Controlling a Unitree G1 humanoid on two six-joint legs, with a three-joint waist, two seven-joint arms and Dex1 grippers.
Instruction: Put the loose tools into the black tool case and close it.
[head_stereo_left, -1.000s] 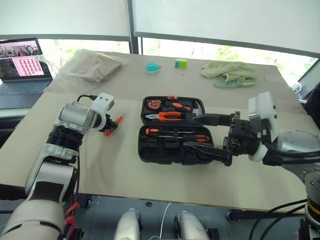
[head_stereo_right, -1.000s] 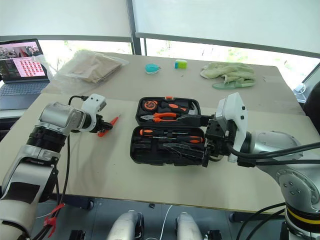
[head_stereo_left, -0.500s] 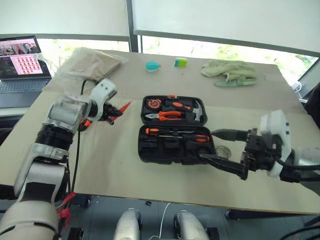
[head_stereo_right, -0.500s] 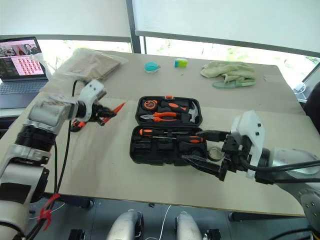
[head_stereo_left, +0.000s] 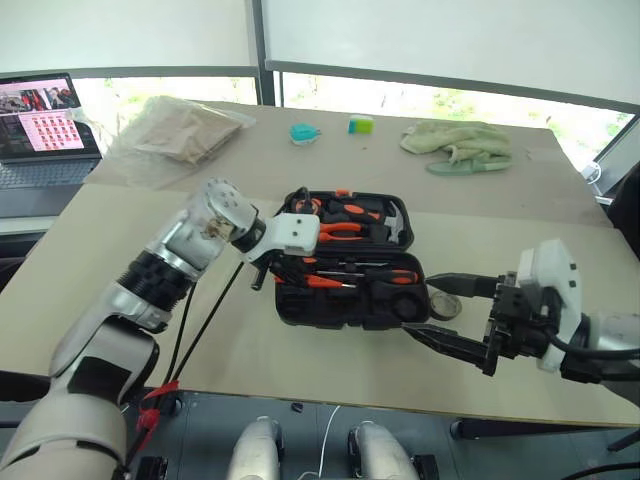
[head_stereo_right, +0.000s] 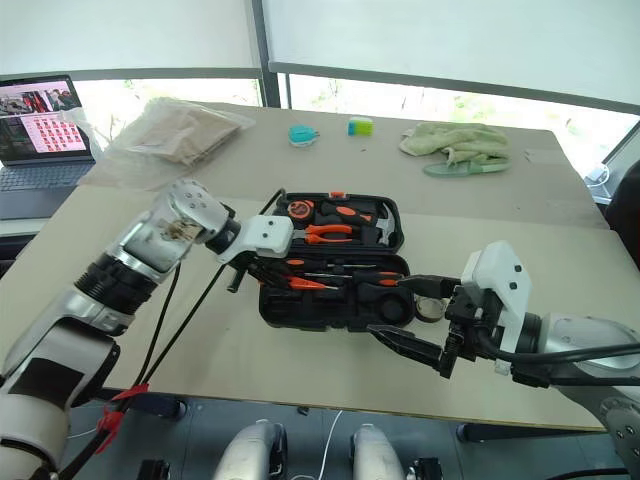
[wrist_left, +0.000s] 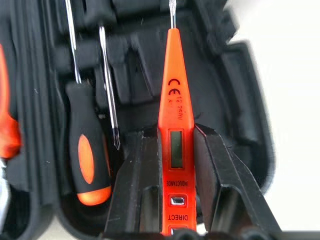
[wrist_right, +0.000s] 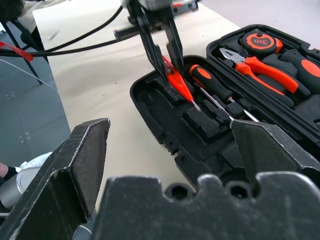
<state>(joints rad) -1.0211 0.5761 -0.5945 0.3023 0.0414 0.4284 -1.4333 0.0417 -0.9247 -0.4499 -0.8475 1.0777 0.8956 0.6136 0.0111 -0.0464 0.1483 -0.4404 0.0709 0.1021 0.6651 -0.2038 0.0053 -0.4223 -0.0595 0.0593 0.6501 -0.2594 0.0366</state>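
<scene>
The black tool case (head_stereo_left: 288, 305) lies open mid-table, and its far half holds pliers, a tape measure and a hammer. Two orange-and-black screwdrivers (head_stereo_left: 352, 266) lie in the near half. My left gripper (wrist_left: 175, 139) is shut on a small orange screwdriver (wrist_left: 172, 100), which points rightwards just over the near half's left recesses (wrist_right: 180, 85). My right gripper (head_stereo_left: 420, 305) stands wide open near the case's right front corner, holding nothing. A small greyish ring (head_stereo_left: 446, 303) lies on the table right of the case, close to the right fingers.
A laptop (head_stereo_left: 45, 125) sits at the far left, beside a clear bag of brown material (head_stereo_left: 180, 130). A teal object (head_stereo_left: 305, 132), a small green block (head_stereo_left: 361, 124) and a green cloth (head_stereo_left: 460, 145) lie along the back. Black cable dangles from my left arm.
My left gripper carried the small orange screwdriver rightwards from the table's left side to over the case, rolling its wrist. My right gripper drew back from above the case toward the table's front right.
</scene>
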